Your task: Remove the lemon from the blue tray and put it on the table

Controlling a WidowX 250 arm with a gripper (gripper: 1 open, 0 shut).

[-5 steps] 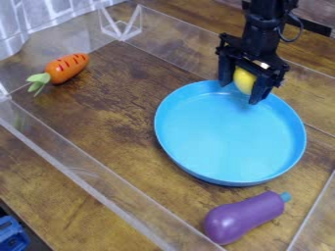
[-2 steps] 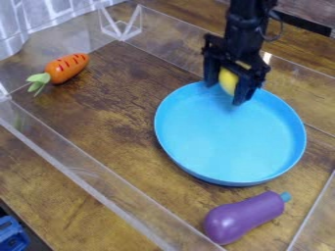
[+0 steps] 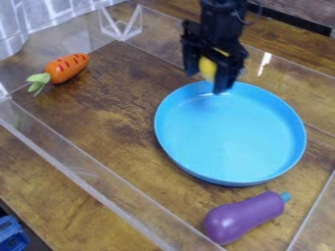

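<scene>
1. Room first: the table [image 3: 124,113] is dark brown wood planks, fenced in by clear acrylic walls [image 3: 66,162]. One wall runs diagonally along the near-left side, and more acrylic stands at the back left corner.
2. The blue tray [image 3: 230,176] sits right of center and takes up a big part of the middle. Its raised rim is the main edge around the arm just now.
3. The widest bare wood is to the left of the tray, between it and the carrot [image 3: 62,70]. The carrot lies well apart from the tray, up near the left wall.
4. The purple eggplant [image 3: 244,218] lies at the bottom right, just beside the tray's near rim, so that corner is tighter.
5. The gripper [image 3: 215,73] hangs pointing nearly straight down over the tray's far-left rim, about where rim meets table.
6. Its black fingers [image 3: 195,61] are pinching the lemon [image 3: 211,71] between them. They stand fairly wide because the fruit fills the gap.
7. The lemon is up off the tray floor, lifted clear and held in the air above the rim edge.
8. Looks: small, bright yellow, smooth and rounded. Only a strip of it shows between the dark fingers, so I can't tell its full shape from here.
</scene>
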